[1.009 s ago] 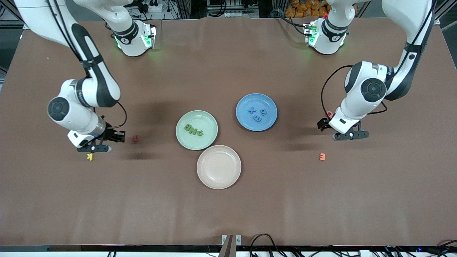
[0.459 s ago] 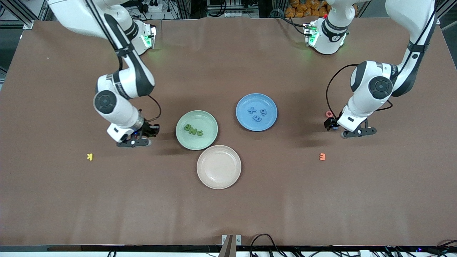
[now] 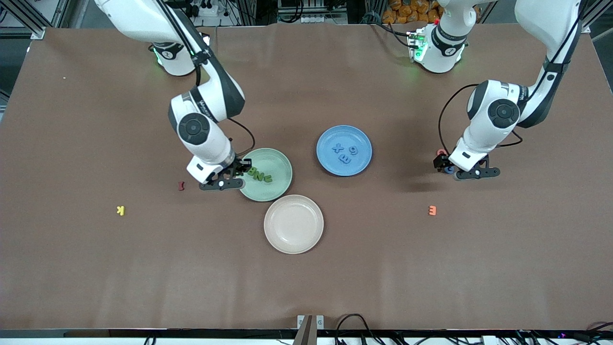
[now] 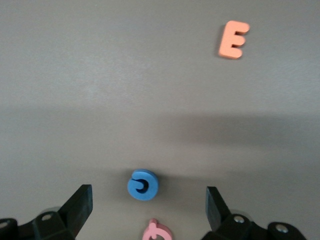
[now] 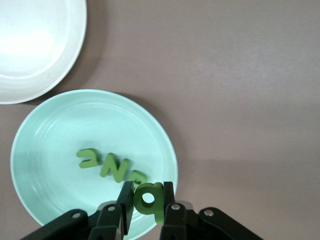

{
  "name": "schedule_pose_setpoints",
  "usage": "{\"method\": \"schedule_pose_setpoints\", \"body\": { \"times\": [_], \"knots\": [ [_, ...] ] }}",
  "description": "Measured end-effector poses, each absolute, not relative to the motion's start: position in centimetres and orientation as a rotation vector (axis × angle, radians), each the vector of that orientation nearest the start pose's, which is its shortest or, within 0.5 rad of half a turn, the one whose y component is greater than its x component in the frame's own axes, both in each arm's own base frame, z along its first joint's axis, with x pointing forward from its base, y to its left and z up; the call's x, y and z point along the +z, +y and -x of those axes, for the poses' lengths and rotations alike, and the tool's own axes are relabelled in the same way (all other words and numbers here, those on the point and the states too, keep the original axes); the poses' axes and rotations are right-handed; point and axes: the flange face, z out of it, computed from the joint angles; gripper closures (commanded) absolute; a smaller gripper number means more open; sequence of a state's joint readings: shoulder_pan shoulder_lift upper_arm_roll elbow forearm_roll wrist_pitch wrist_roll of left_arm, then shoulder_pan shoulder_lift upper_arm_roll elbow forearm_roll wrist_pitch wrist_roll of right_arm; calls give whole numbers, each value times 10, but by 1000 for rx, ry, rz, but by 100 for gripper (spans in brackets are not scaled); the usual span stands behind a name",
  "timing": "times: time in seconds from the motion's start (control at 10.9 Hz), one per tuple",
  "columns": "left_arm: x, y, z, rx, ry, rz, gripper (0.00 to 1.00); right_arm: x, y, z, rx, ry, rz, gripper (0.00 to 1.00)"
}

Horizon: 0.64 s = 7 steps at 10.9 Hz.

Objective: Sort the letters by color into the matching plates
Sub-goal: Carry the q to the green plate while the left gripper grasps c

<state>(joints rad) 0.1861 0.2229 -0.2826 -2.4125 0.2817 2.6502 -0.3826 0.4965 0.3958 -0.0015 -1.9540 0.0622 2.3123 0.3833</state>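
Note:
My right gripper is shut on a green letter and holds it over the rim of the pale green plate, at the edge toward the right arm's end. Three green letters lie in that plate. The blue plate holds three blue letters. My left gripper is open and low over the table, with a small round blue letter lying on the table between its fingers.
A pink Q lies right beside the blue letter. An orange E lies nearer to the front camera. The beige-pink plate touches the green plate's near edge. A dark red letter and a yellow K lie toward the right arm's end.
My right gripper has travelled from beside the yellow K to the green plate's rim. My left gripper has shifted slightly over the blue letter.

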Motion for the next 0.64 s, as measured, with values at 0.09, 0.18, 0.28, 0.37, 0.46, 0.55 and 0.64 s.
{"method": "schedule_pose_setpoints", "body": {
  "times": [0.09, 0.18, 0.28, 0.37, 0.46, 0.55, 0.64],
  "knots": [
    [223, -54, -494, -81, -62, 3069, 0, 268, 302, -538, 85, -115, 3115, 78],
    [220, -47, -494, -98, -65, 3069, 8, 263, 314, -537, 87, -117, 3117, 72],
    [216, -40, -493, -112, -65, 3071, 12, 258, 329, -534, 89, -116, 3118, 57],
    [211, -36, -491, -110, -65, 3075, 20, 253, 342, -531, 91, -116, 3120, 1],
    [206, -36, -490, -108, -62, 3081, 22, 249, 351, -529, 93, -112, 3122, 0],
    [201, -37, -489, -104, -60, 3088, 23, 249, 354, -530, 91, -92, 3122, 0],
    [198, -38, -489, -102, -60, 3092, 23, 249, 354, -532, 86, -73, 3122, 0]
  ]
}}
